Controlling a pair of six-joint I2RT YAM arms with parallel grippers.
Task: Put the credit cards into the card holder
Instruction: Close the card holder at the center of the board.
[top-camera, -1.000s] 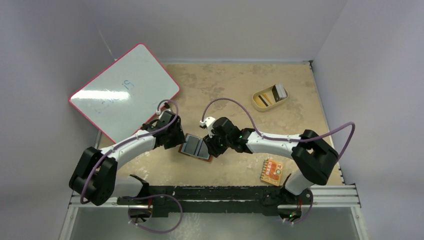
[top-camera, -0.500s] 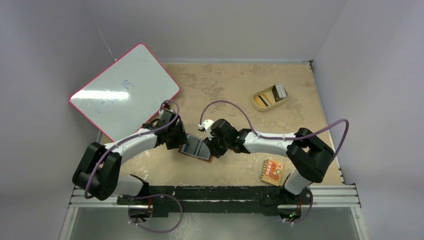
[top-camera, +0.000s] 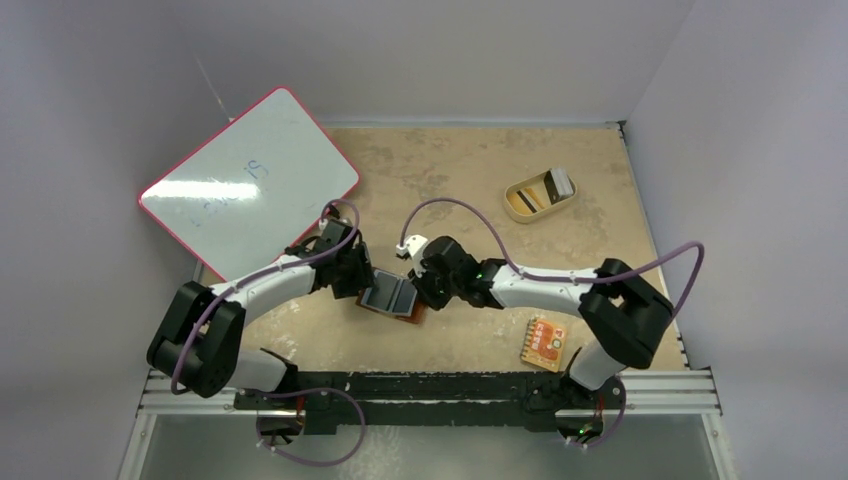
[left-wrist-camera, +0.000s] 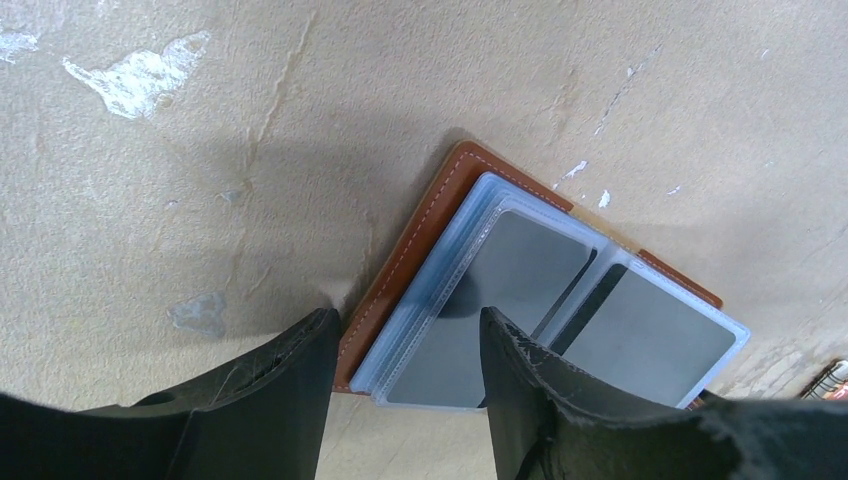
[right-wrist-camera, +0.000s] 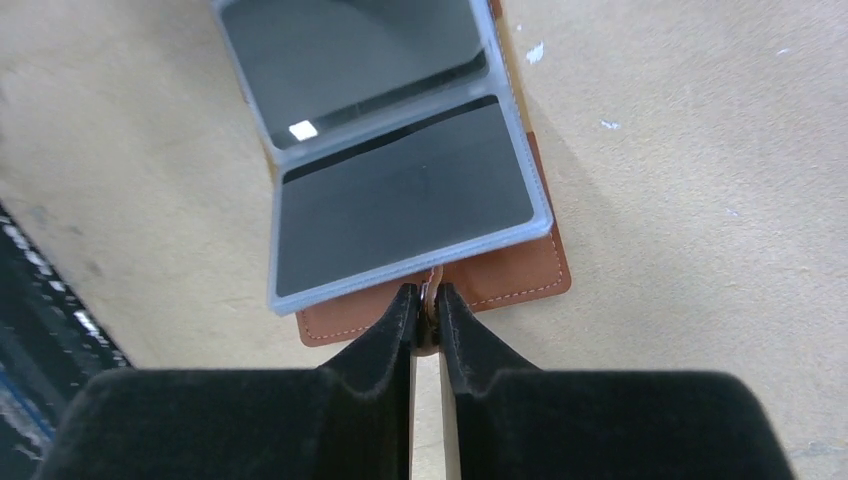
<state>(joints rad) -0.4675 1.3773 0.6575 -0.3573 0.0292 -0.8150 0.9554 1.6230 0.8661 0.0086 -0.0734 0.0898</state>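
Looking from above, the open card holder (top-camera: 393, 297) lies on the bench (top-camera: 470, 170) between the left end effector (top-camera: 360, 283) and right end effector (top-camera: 421, 292). At the left wrist, spread fingers (left-wrist-camera: 300, 380) straddle its leather edge, stiff cards (left-wrist-camera: 520, 265) sitting in slick pockets (left-wrist-camera: 490, 195); at the right wrist, pads (right-wrist-camera: 385, 330) pinch the snap tab (right-wrist-camera: 429, 292), likely the surest hold on something so floppy.

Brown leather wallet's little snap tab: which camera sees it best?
The right wrist view: the brown snap tab sits up close, pinched by the right gripper. The top view shows the brown leather wallet too small to tell the tab; the left wrist view shows it open, the tab hidden.
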